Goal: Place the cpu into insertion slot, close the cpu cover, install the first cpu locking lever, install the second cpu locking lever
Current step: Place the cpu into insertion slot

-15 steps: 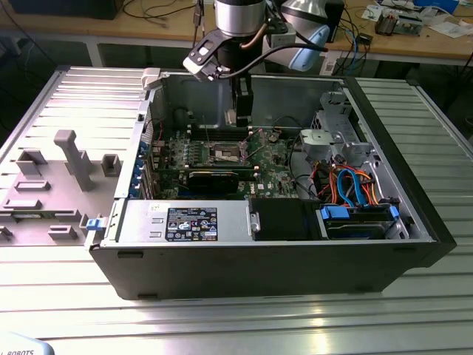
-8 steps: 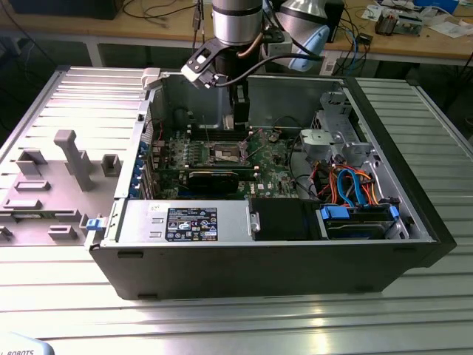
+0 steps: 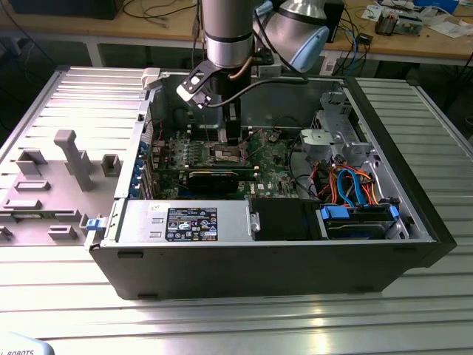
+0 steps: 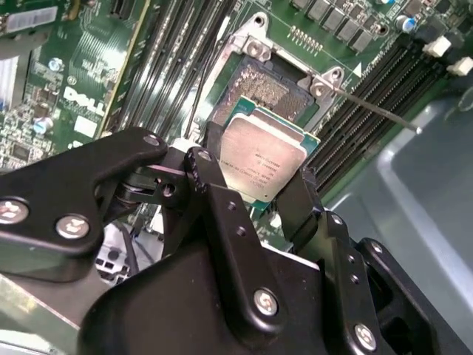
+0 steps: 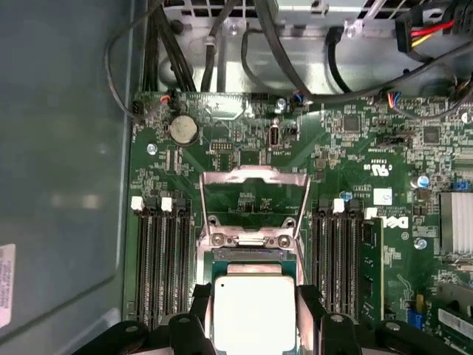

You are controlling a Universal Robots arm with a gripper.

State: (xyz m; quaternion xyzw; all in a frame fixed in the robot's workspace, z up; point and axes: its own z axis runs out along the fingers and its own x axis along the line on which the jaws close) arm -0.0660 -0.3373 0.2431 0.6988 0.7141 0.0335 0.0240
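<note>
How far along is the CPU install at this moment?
Nothing looks finished yet. In hand: the claw grips the cpu just over the slot, whose pins partly show, so the cpu is not seated. Left: the cover stands open, and a lever sticks out unlatched.

Open insertion slot (image 4: 270, 85) — memory slots (image 5: 159, 259) on both sides, raised cpu cover (image 5: 255, 175) beyond.
</note>
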